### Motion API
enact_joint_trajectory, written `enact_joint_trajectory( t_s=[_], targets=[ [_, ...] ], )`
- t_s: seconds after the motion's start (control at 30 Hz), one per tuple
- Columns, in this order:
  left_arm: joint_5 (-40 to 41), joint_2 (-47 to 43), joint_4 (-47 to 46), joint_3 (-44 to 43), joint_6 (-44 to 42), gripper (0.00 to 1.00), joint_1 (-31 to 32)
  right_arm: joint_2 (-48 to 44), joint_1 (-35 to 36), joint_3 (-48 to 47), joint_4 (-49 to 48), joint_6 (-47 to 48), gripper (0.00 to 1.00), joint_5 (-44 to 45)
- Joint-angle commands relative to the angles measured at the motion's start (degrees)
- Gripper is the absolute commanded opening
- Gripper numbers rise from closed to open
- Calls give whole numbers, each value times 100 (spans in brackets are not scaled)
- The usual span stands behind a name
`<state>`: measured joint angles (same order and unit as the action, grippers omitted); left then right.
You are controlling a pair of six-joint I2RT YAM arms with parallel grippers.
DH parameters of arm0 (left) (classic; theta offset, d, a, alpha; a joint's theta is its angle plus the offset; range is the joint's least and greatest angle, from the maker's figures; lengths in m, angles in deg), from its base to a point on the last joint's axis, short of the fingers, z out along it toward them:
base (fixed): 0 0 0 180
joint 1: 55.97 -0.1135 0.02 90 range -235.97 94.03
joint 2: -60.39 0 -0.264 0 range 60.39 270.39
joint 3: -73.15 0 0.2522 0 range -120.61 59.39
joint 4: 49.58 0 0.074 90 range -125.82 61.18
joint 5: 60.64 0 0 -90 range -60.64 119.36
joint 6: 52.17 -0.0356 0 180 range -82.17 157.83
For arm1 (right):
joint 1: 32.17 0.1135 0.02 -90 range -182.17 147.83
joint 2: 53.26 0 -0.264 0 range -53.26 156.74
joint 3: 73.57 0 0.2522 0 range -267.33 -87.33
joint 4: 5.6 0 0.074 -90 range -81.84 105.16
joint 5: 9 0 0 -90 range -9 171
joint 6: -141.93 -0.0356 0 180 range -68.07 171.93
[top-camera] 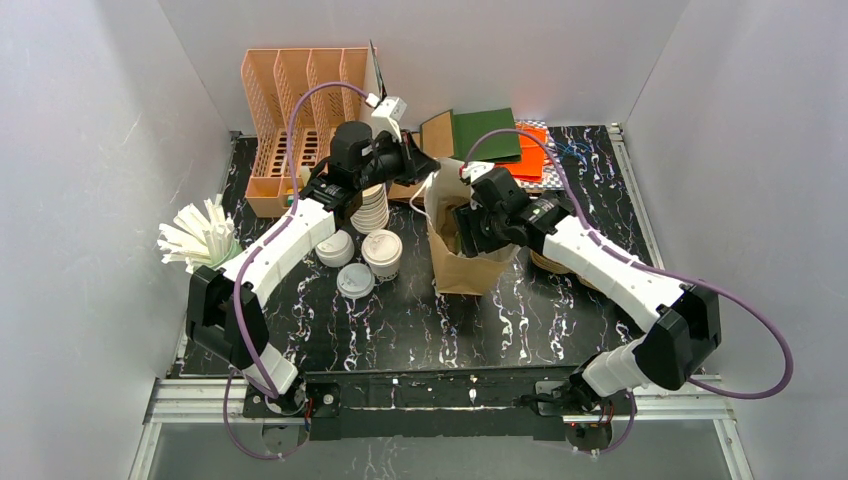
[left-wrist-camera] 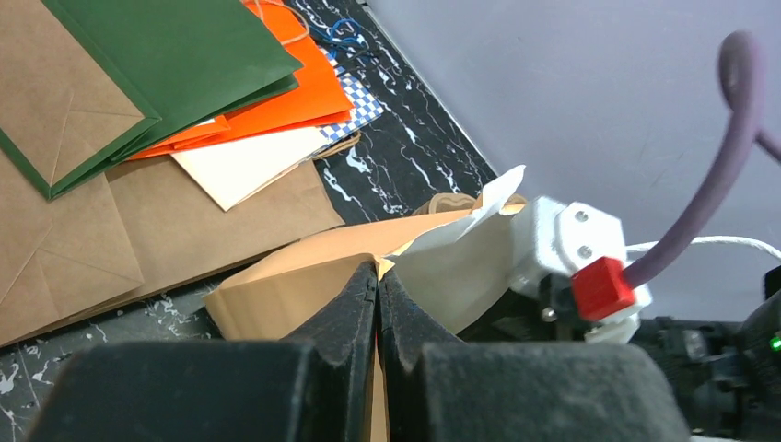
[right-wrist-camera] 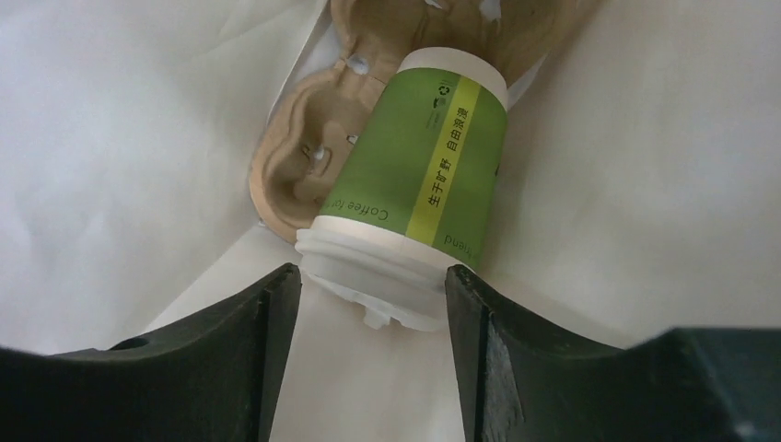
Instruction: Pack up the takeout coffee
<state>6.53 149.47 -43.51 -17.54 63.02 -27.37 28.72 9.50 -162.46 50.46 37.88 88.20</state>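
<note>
Right hand (right-wrist-camera: 373, 273): down inside the brown paper bag (top-camera: 462, 268), fingers apart on either side of the white lid (right-wrist-camera: 364, 256) of the green cup (right-wrist-camera: 414, 157). I cannot tell whether they press on it.
Left hand (left-wrist-camera: 378, 274): pinched together on the bag's rim, holding the mouth open.
Green cup: tilted, base toward a well of the pulp carrier (right-wrist-camera: 295, 161) at the bag's bottom, not seated upright.
Other coffee: more capped cups (top-camera: 382, 250) stand on the bench (top-camera: 400, 330), left of the bag.
Risk 1: released at this tilt, the cup may roll onto its side and the lid may pop off.
Risk 2: on the way out, a finger could snag the lid or the bag wall.
Risk 3: if the rim pinch slips, the bag folds onto the right arm.
</note>
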Motion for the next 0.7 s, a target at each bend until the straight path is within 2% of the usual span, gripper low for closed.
enact_joint_trajectory(
  t_s=[0.0, 0.1, 0.2, 0.3, 0.5, 0.67],
  targets=[
    [111, -169, -513, -451, 197, 0, -38, -315, 96, 475, -1157, 98, 69, 306],
    [-8, -171, -728, -478, 232, 0, -39, -593, 96, 885, -1838, 126, 82, 328],
    [-253, -179, -1202, -392, 384, 0, -39, -452, 97, 843, -1776, 76, 98, 321],
    [-371, -176, -1653, -261, 486, 0, -22, -216, 96, 748, -1770, -16, 98, 350],
    [-372, -129, -1677, -192, 536, 0, -4, 144, 100, 887, -1906, -136, 98, 297],
    [-348, -64, -1708, -165, 674, 0, -4, 392, 96, 1260, -2320, -244, 98, 771]
  ],
)
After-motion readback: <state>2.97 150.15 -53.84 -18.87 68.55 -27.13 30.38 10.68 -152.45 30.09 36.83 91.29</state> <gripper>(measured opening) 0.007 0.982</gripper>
